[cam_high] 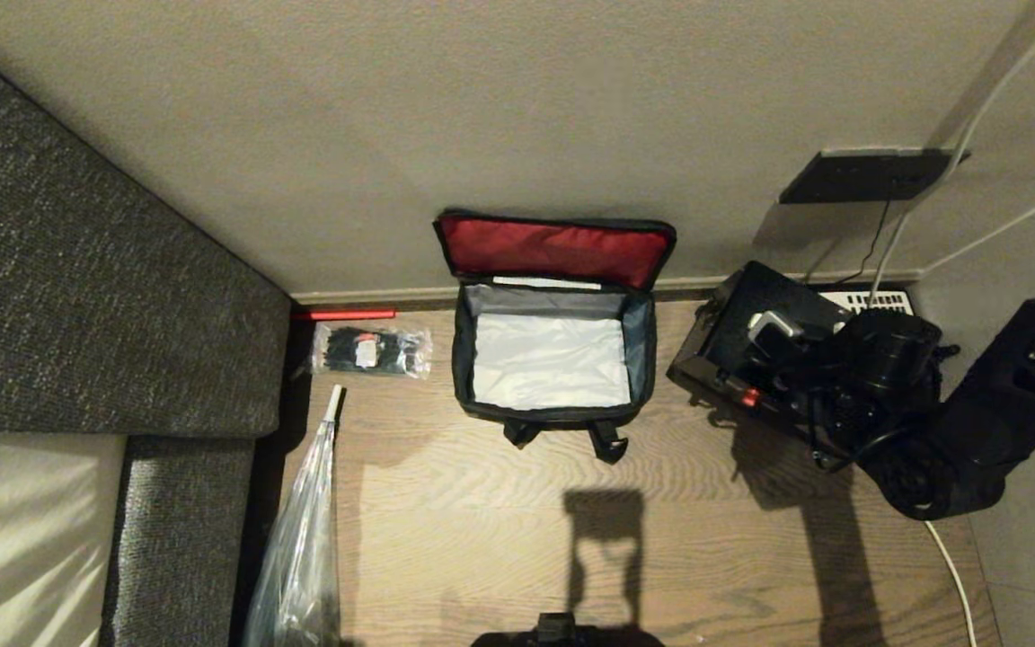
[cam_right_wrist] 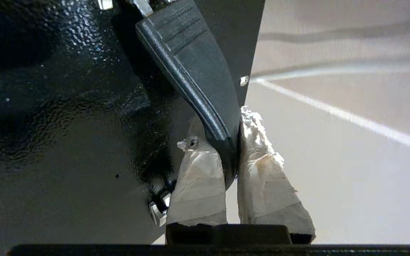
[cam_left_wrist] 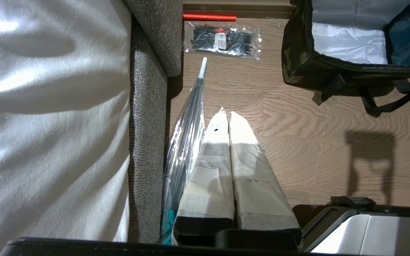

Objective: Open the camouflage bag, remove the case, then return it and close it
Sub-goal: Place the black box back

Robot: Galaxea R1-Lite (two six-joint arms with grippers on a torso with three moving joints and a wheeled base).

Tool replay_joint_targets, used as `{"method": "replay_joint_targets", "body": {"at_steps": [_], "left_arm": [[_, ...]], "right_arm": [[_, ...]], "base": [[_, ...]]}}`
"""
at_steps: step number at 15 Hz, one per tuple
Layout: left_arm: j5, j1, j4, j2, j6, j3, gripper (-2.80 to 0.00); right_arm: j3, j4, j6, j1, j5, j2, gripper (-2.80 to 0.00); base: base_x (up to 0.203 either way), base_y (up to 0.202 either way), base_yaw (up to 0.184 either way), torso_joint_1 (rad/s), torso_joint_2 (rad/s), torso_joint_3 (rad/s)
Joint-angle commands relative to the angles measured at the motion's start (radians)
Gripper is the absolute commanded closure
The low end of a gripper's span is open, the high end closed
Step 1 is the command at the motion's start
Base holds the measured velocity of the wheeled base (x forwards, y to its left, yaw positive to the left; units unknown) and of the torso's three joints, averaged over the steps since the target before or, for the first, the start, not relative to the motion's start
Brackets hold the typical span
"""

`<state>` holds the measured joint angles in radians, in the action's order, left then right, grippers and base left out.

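The camouflage bag (cam_high: 553, 359) stands open on the wooden floor (cam_high: 482, 521) at the middle of the head view, its red-lined lid (cam_high: 555, 250) leaning back against the wall and its silvery inside bare. So opening is done, and the case is out.

The case (cam_high: 742, 346) is at the right of the frame, just beside the bag but apart from it, tilted, with its red button (cam_high: 750, 396) showing on the near side. The right pincer (cam_right_wrist: 231, 142) is clamped on the case's black handle (cam_right_wrist: 190, 71), one taped finger (cam_right_wrist: 199, 170) on either side of the grip, as the right wrist view shows plainly. Whether the case rests on the floor or hangs just off it I cannot tell.

The left pincer (cam_left_wrist: 228, 117) sits parked at the lower left, its fingers pressed together on nothing, pointing at the floor beside a folded clear umbrella (cam_left_wrist: 185, 142) and a packet of cable ties (cam_left_wrist: 222, 39).

By my reckoning the task is near its midpoint: what remains is putting the case back into the bag and closing the lid over it.
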<state>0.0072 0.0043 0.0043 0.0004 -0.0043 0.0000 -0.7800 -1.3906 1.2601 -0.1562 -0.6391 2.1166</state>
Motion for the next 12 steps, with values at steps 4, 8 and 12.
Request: {"method": "replay_joint_targets", "body": {"at_steps": [4, 8, 12], "left_arm": [[0.000, 0.000, 0.000, -0.002, 0.000, 0.003, 0.00], [0.000, 0.000, 0.000, -0.002, 0.000, 0.003, 0.00], [0.000, 0.000, 0.000, -0.002, 0.000, 0.003, 0.00]], "right_arm": [[-0.027, 0.235, 0.030, -0.082, 0.001, -0.270, 0.00], [-0.032, 0.311, 0.064, -0.165, -0.001, -0.375, 0.00], [-0.026, 0.492, 0.057, -0.251, -0.005, -0.477, 0.00]], "base": [[0.000, 0.000, 0.000, 0.000, 0.00, 0.000], [0.000, 0.000, 0.000, 0.000, 0.00, 0.000], [0.000, 0.000, 0.000, 0.000, 0.00, 0.000]]}}
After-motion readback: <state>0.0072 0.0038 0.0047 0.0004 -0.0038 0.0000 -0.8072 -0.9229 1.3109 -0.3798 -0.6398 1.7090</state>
